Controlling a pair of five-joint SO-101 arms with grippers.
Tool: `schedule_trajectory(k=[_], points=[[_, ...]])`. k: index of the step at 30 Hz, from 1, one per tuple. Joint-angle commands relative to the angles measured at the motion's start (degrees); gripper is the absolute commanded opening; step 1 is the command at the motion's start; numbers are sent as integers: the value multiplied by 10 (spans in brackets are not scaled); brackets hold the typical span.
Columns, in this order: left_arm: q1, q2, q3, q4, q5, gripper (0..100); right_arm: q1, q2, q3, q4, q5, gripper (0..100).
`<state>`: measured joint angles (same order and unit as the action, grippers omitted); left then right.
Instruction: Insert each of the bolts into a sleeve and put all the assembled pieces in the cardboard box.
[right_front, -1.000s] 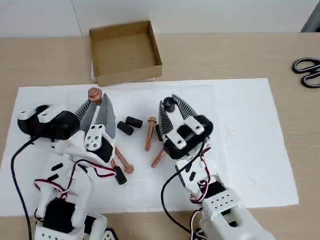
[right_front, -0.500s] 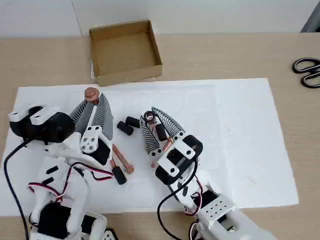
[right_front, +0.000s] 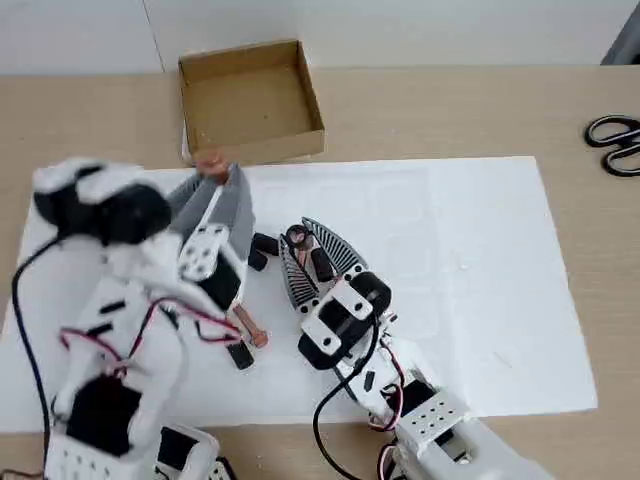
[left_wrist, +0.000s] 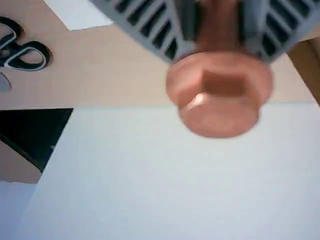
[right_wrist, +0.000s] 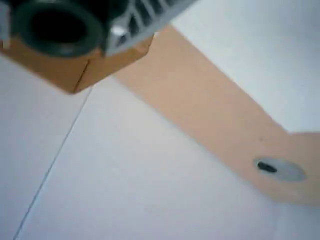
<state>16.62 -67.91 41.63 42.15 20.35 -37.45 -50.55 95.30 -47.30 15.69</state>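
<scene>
Left jaws have carried the copper bolt (right_front: 211, 164) nearer the cardboard box (right_front: 250, 100).

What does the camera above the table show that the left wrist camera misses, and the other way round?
The high view adds both arms, the right gripper pinching a sleeve, and a loose bolt and a loose sleeve on the white sheet. The left wrist view adds a close look at the held bolt and the flat sides of its head. Both share the left gripper shut on that bolt, the sheet and the scissors.
</scene>
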Motion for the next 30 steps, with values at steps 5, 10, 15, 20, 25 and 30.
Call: schedule_trajectory(k=[5, 10, 15, 20, 25, 30], points=[[39, 57, -19, -59, -5, 6, -3, -11, 4, 43, 3, 5], [41, 57, 61, -170, -5, 6, -3, -13, -4, 47, 3, 5], [39, 57, 72, -222, -5, 6, -3, -13, -17, 27, 3, 5], [41, 56, 73, -226, -5, 6, -3, -12, -15, -5, 3, 5], [41, -4, 101, -222, -5, 6, -3, -9, 4, -3, 2, 4], [41, -95, 193, -222, -5, 6, -3, -12, -22, 64, -11, 4]])
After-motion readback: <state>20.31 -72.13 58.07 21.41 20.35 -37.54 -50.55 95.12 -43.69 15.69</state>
